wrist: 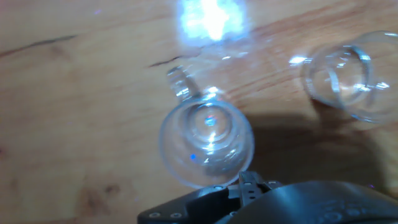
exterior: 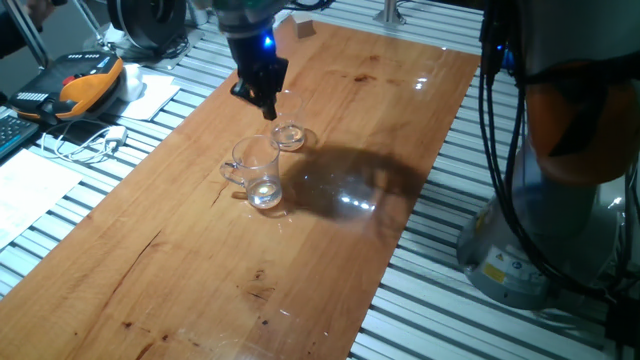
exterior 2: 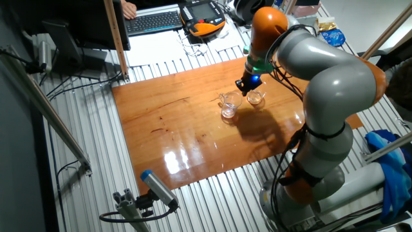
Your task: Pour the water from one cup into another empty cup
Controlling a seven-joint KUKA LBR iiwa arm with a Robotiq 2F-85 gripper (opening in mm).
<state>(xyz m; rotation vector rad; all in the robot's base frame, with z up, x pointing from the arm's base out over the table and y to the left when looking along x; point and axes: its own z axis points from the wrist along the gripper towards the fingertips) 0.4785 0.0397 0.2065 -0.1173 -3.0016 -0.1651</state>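
right now the handled mug (exterior: 256, 172) stands upright on the wooden tabletop (exterior: 180, 280), roughly at the middle of the board, and everything else is placed from it. a small amount of water (exterior: 265, 194) sits in its bottom, seen through the glass, and its looped handle (exterior: 230, 168) sticks out on the side away from the tumbler. in the hand view the mug (wrist: 206, 143) is looked into from above, its round rim just past the dark tool body at the lower edge, handle (wrist: 180, 84) angled up and to the left.

the smaller handle-less tumbler (exterior: 289, 134) stands upright just beside the mug, on the side nearer the far end of the board; whether the two glasses touch is hard to tell. in the other fixed view the tumbler (exterior 2: 256, 98) is to the right of the mug (exterior 2: 229, 105), and in the hand view it (wrist: 346, 74) sits off at the upper right, well clear of the mug's rim.

the tool (exterior: 266, 106) hangs above the two glasses, its dark tips pointing down closer to the tumbler than to the mug, with a blue light glowing on its body. in the other fixed view the tool (exterior 2: 246, 86) sits just above and behind the mug. it grips nothing, and its fingers are fully shut.
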